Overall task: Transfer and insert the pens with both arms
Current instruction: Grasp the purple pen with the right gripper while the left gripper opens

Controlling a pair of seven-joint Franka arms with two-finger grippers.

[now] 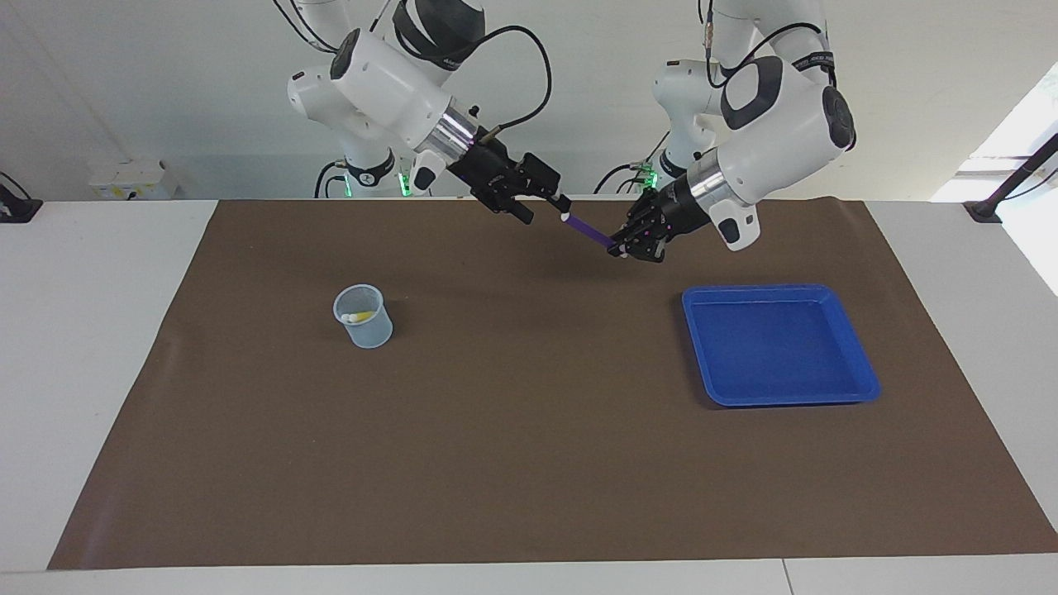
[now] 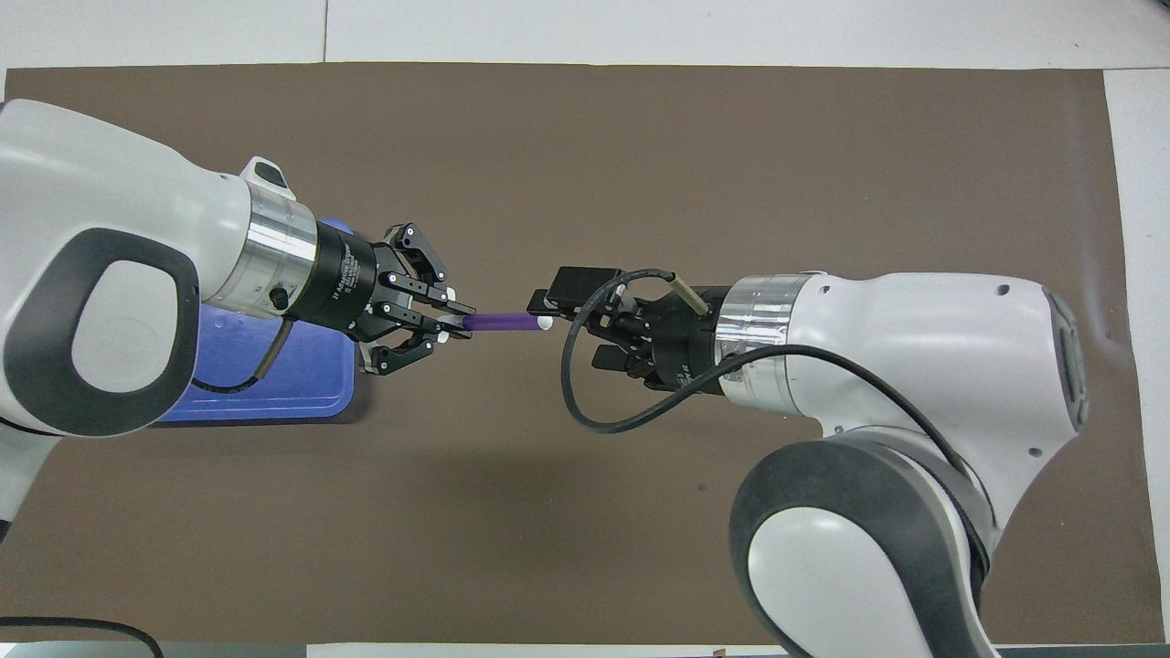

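We saw a white table covered across most of its top by a brown mat. A plain white wall rose at the table's edge nearest the robots, and bright daylight from a window fell past the table's corner at the left arm's end.

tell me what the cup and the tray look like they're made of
Cup: likely thin translucent plastic, frosted; pens show faintly through its wall.
Blue tray: probably moulded plastic, semi-gloss; one-piece raised rim with rounded corners and soft highlights.
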